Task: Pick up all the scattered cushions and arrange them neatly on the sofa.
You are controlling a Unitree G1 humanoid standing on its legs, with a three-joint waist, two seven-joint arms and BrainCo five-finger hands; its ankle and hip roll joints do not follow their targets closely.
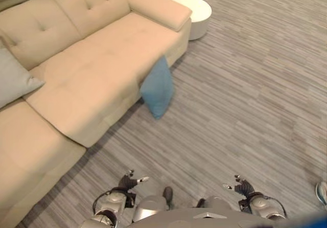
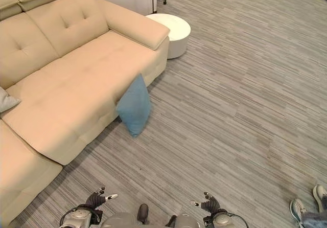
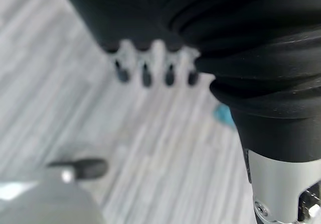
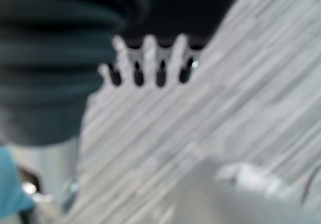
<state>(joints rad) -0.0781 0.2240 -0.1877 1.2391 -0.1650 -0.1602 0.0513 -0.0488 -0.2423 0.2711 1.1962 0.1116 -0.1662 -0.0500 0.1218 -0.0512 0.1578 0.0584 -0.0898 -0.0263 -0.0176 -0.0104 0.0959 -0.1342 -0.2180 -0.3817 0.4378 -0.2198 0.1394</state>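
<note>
Left hand: low at the near edge of the head view, over bare floor; fingers relaxed and spread, holding nothing

Right hand: beside it to the right, same height, fingers loosely extended, nothing in its grasp

Person's shoes: on the floor at the near right corner of the right eye view

Blue cushion: on the floor, standing on one corner, leaning against the front edge of the sofa's seat, well ahead of both hands

Grey cushion: on the sofa seat at its left, against the backrest

Sofa: beige, tufted back, one armrest at the far end

Round white table: on the floor just past the sofa's armrest
</note>
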